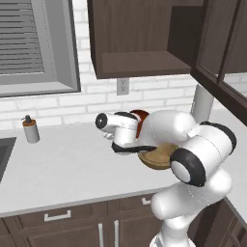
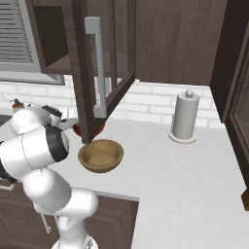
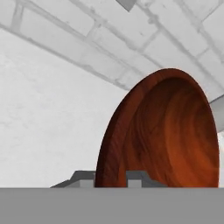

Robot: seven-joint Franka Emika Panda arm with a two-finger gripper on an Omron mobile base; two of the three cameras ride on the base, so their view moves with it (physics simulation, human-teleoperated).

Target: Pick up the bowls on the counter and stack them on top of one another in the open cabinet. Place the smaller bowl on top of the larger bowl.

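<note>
Claw [image 3: 110,178] sits astride the rim of the small red-brown bowl [image 3: 170,135], one dark tip on each side of the edge, so it looks clamped on it, though how firm the grip is can't be told. From the left base view that bowl [image 1: 140,115] peeks out just behind the hand, toward the back wall side of the surface [image 1: 62,164]; whether it's lifted or resting there can't be made out.

Best guess at the step: grabbing the small bowl first. Bit awkward, since the big wooden bowl [image 2: 100,155] has to go underneath and it's on the surface near the front edge, right beside the arm.

Next move calls for drawing the bowl out to the right and toward the front, from under the cabinet, then a swing up to the open cabinet [image 1: 140,62] shelf. Room is tight: the open glass door [image 2: 104,68] hangs right over both bowls, and the paper towel roll [image 2: 185,116] stands well off to the right.
</note>
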